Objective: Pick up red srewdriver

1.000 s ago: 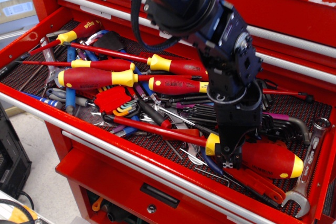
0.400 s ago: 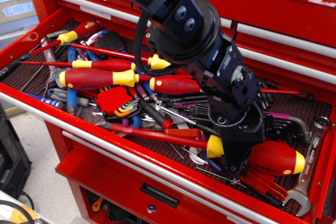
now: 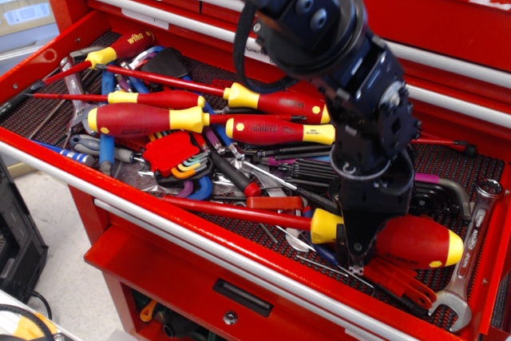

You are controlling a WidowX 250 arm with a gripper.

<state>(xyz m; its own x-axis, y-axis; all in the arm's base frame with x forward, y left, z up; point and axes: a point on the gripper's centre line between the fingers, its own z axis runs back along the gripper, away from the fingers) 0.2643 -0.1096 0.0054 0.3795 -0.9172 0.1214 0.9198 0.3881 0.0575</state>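
Observation:
The red screwdriver lies in the open drawer at the front right. It has a fat red handle (image 3: 417, 241), a wide yellow collar (image 3: 325, 226), a yellow butt cap (image 3: 455, 247) and a long red shaft (image 3: 239, 212) pointing left. My gripper (image 3: 356, 255) comes down from above and sits over the handle just right of the collar. Its dark fingers (image 3: 352, 237) clasp the handle front and back, and the far finger is hidden. The screwdriver still rests among the tools.
Slimmer red-and-yellow screwdrivers (image 3: 275, 129) and a red hex-key holder (image 3: 172, 152) lie at the left and middle. A large wrench (image 3: 467, 277) lies along the right wall. A red tool sits under the handle. The drawer's front rail (image 3: 200, 233) runs below.
My gripper has dropped lower onto the handle and shifted slightly right. The screwdriver has pivoted: its shaft tip has swung toward the front rail and its butt end has moved back.

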